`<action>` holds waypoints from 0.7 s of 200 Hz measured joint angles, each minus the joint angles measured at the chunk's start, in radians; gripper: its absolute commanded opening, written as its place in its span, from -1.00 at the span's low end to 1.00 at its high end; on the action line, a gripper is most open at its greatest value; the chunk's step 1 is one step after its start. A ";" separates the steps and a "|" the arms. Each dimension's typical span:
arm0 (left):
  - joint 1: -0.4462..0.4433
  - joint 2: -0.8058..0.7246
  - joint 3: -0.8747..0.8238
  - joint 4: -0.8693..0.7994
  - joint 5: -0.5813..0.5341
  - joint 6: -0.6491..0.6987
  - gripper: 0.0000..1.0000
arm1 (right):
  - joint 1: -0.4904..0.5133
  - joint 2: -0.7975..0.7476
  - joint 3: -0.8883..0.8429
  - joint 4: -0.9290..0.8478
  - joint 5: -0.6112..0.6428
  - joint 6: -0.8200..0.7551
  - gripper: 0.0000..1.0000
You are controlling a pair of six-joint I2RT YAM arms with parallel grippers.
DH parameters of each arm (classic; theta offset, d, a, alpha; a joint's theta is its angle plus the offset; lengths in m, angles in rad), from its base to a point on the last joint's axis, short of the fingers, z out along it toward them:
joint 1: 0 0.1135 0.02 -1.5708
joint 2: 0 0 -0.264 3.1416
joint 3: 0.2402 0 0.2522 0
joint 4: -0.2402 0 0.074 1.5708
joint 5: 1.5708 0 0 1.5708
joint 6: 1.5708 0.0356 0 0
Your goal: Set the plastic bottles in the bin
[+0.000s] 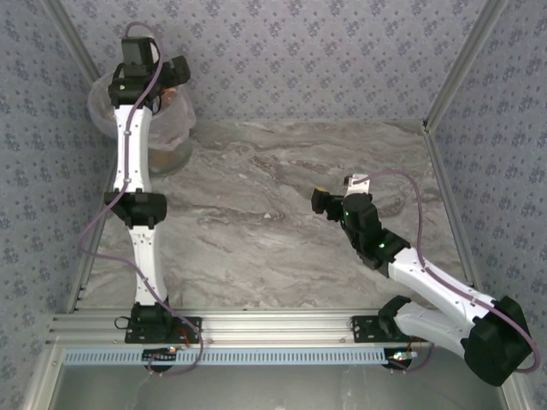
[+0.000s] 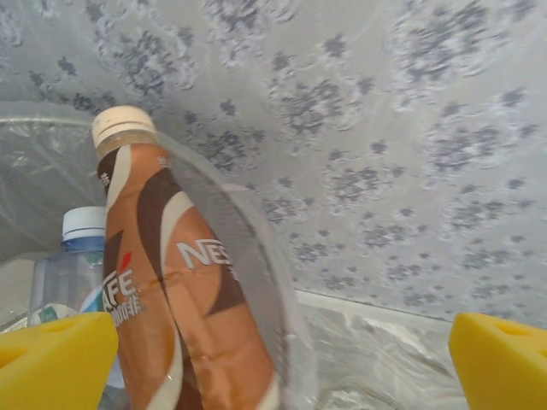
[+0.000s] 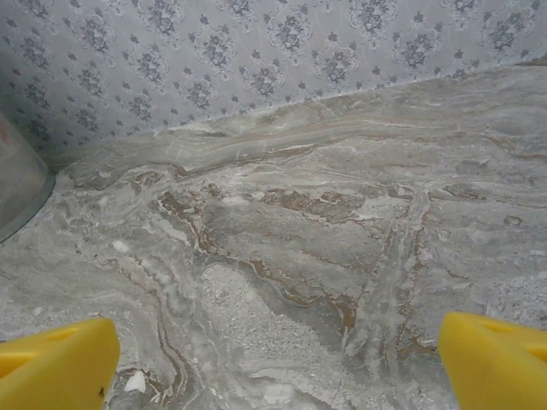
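Marble table (image 1: 282,171), bin (image 1: 175,141) in far-left corner

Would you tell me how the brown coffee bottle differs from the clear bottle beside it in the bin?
The brown coffee bottle is opaque, the clear bottle see-through. The brown coffee bottle's cap reaches higher than the clear bottle's. Both are capped and inside the bin.
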 measured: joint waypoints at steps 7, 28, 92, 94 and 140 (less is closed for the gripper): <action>-0.002 -0.020 0.000 -0.009 0.017 0.000 0.98 | -0.004 -0.002 -0.001 -0.003 0.006 0.000 0.97; -0.014 -0.121 -0.066 -0.013 0.057 0.001 0.99 | -0.029 -0.024 -0.007 -0.025 0.022 -0.006 0.97; -0.095 -0.628 -0.747 0.224 0.102 0.024 0.99 | -0.222 -0.168 -0.052 -0.097 0.031 -0.060 0.98; -0.097 -0.644 -0.772 0.236 0.102 0.023 0.98 | -0.230 -0.171 -0.054 -0.100 0.029 -0.063 0.98; -0.100 -0.929 -1.382 0.571 0.056 -0.019 0.98 | -0.395 -0.179 -0.101 -0.118 -0.029 -0.113 0.98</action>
